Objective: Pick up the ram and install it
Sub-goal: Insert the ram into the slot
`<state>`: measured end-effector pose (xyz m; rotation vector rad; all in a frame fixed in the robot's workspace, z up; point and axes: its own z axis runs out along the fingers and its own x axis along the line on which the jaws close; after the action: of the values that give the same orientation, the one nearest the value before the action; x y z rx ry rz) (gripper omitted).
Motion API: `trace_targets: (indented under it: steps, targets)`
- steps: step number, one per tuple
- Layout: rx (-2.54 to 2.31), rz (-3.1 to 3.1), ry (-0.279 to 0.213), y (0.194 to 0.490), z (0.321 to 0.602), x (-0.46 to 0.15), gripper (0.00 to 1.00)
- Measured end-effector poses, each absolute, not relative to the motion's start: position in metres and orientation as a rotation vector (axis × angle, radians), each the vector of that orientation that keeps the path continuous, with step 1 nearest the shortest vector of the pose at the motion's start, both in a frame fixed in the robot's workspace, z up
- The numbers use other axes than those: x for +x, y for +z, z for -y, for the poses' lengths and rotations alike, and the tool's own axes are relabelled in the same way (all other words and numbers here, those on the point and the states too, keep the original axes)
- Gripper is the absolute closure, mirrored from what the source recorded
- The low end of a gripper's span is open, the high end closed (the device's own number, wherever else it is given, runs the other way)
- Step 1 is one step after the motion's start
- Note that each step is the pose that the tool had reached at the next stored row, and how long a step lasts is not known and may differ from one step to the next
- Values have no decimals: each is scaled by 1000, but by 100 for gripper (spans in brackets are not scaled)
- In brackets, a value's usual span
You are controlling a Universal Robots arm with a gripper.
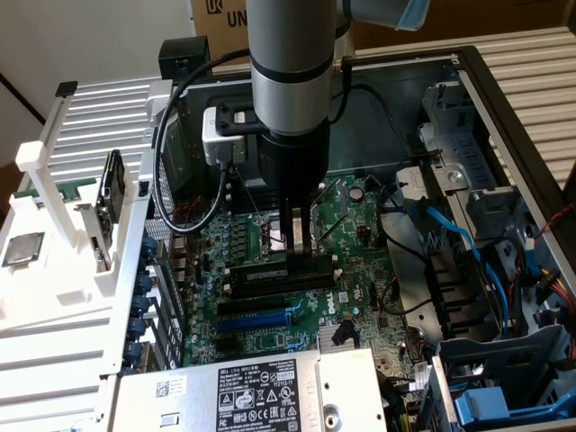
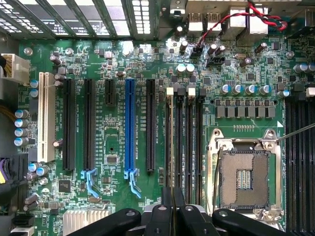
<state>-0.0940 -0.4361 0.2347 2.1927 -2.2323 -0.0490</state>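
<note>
Below me the green motherboard (image 2: 123,142) lies flat in the open computer case (image 1: 504,81). On it, the ram (image 1: 270,267) stands on edge in a long black slot just beside the processor socket (image 2: 243,179). At the exterior view's left, a white rack (image 1: 54,306) carries a square silver processor chip (image 1: 22,249).

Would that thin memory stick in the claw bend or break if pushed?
The ram looks like a thin flat board: probably stiff, yet apt to crack if bent sideways. Standing on its narrow edge in the gripper, it would likely tip if unsupported. Probably light for its length.
</note>
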Motion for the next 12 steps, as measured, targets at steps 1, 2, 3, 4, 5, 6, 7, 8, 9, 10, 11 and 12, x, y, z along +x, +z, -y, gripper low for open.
trace_targets:
  steps: [1,2,3,4,5,6,7,8,9,10,11,12]
  targets:
    - [2193,2232,-49,235,436,-94,88]
    - [2193,2232,-49,235,436,-94,88]
    - [2193,2232,-49,234,436,-94,88]
    - [2193,2232,-49,234,436,-94,88]
    - [2193,2232,-49,234,436,-94,88]
    - [2193,2232,-49,234,436,-94,88]
    - [2193,2232,-49,234,436,-94,88]
    - [2193,2232,-49,234,436,-94,88]
    - [2193,2232,-49,234,436,-94,88]
    - [2193,2232,-49,233,436,-94,88]
    - [2193,2232,-49,233,436,-94,88]
    - [2193,2232,-49,233,436,-94,88]
